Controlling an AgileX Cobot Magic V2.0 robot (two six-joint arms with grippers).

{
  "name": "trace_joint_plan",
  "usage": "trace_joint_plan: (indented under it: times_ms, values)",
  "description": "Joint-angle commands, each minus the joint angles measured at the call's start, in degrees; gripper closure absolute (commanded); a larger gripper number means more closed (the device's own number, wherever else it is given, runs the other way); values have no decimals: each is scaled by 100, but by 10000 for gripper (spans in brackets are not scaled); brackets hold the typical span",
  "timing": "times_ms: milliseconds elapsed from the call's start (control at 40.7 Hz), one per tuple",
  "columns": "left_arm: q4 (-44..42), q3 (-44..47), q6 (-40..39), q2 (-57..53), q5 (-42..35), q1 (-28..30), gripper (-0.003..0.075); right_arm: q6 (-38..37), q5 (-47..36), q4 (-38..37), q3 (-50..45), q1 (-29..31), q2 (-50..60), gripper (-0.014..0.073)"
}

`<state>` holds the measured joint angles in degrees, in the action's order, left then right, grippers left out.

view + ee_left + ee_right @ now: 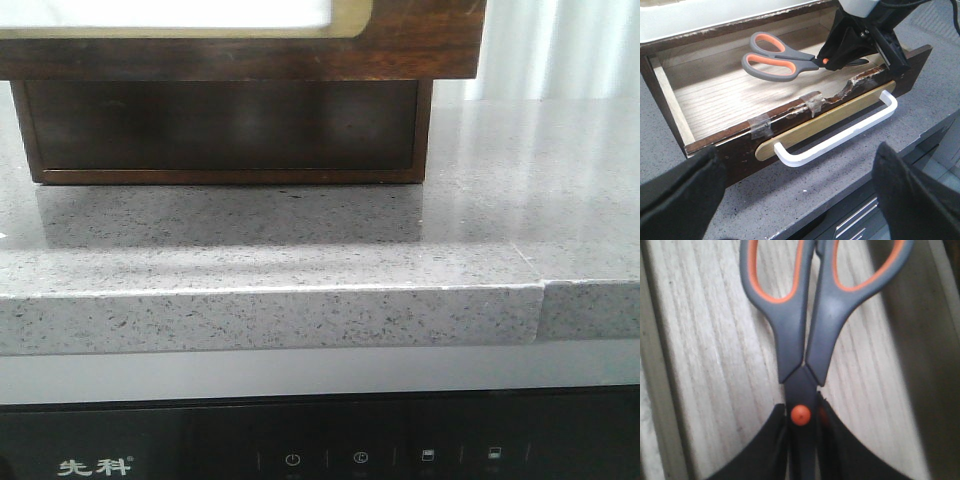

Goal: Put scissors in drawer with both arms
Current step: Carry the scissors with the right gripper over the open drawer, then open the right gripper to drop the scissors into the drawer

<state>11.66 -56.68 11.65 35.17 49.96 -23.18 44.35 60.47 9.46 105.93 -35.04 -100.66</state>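
**Scissors held over the open drawer, ready to be set down**

We are at the placing step. Our right end effector [847,52] grips the scissors [777,57] at the blades, just past the orange pivot screw [800,414], with its fingers [760,450] closed on either side of the metal. The handles stick out ahead of the right end effector, over the light wood floor of the drawer [675,107]. From the left wrist view the scissors look level and inside the drawer's walls; we cannot tell whether the handles already touch the floor or hang just above it.

Our left end effector [795,195] is spread open and holds nothing. It sits back from the drawer front, with the white handle [840,135] ahead of it, between and beyond its two fingers [905,195]. The front edge of the drawer is chipped and patched with clear tape [760,126].

The front view shows the grey table [300,250], the lower front of the wooden cabinet [220,130] with part of the open drawer, and a black control panel below; neither arm appears there.

Next, we judge, the right end effector should lower a little if needed, let go, and lift straight back clear of the chipped rim. Then the left one can move ahead to the handle and push the drawer shut.
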Motion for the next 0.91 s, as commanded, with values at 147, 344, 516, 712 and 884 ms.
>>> trace_joint_plan:
  times_ms: [147, 344, 516, 712, 884]
  values:
    - [79, -191, -56, 28, -453, -8, 135, 53, -248, 17, 164, 0, 281, 281]
    - [79, -191, -56, 28, -453, -8, 135, 53, -197, 17, 164, 0, 292, 260]
    - [79, -191, -56, 28, -453, -8, 135, -105, -78, 17, 164, 9, 483, 260]
    - [79, -191, -56, 28, -453, -8, 135, -855, -3, -43, 164, 52, 977, 260]
    - [79, -191, -56, 28, -453, -8, 135, -2501, 64, -70, 164, 213, 1579, 260]
